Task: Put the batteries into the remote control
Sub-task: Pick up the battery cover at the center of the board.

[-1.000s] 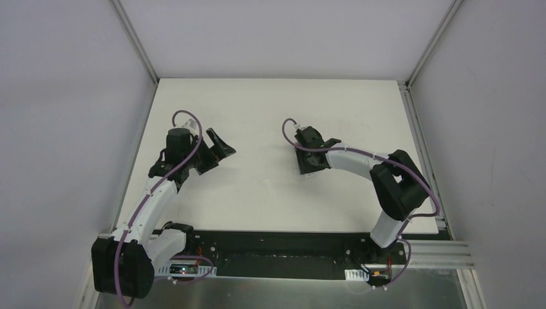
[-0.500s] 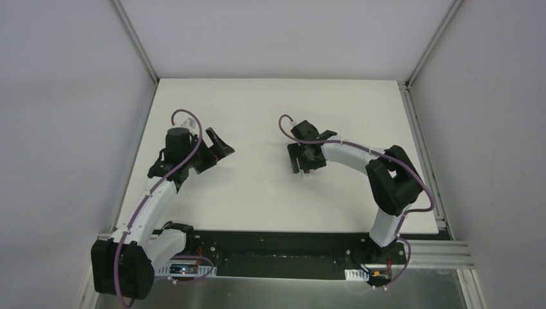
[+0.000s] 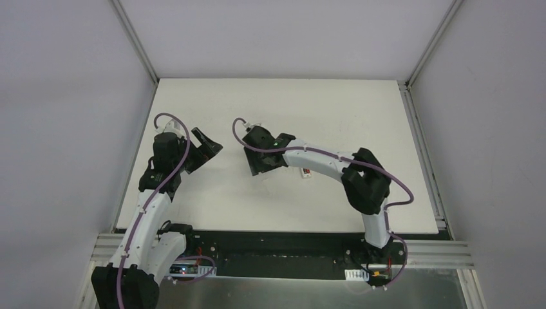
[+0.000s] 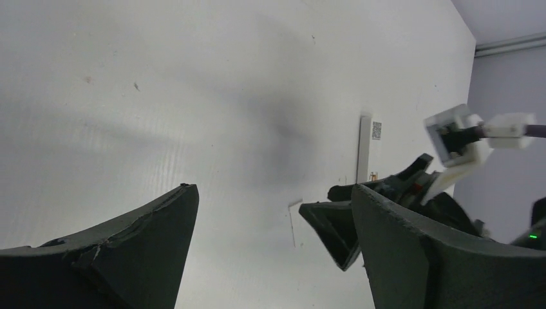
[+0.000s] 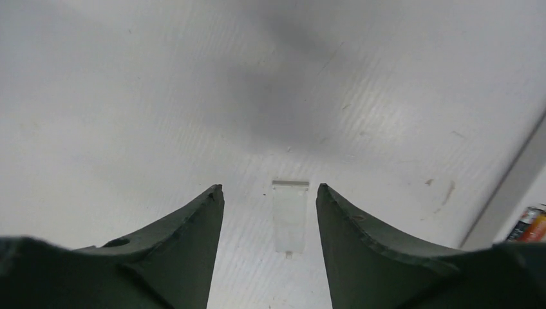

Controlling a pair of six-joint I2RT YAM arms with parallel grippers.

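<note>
Right gripper (image 5: 268, 188) hangs low over the table (image 3: 335, 109), jaws apart, nothing held. The small loose white cover piece (image 5: 288, 217) lies flat on the surface right in the gap, touching neither finger as far as you can see. Left gripper (image 4: 272, 189) sits off to the left, jaws wide, empty, well apart from the work.

Remote control (image 4: 368, 149) lies back-up, code label showing, near the right gripper on its right, partly under the right forearm in the overhead view. Batteries (image 5: 532, 223): a red-orange one and a dark one side by side at the very edge of the right wrist view, at the remote's end. They look seated in the bay, but the crop is too tight to be sure.

Judgement: loading looks done or nearly so, and the step in hand is fetching the cover to close the bay. Next move calls for you to lower the right gripper squarely over the cover, pinch it across its narrow width and lift clean. It is thin and flat, so the fingertips must reach the table without skidding it away. Then carry it right to the remote. Consider the left gripper to steady the remote while the cover goes on
</note>
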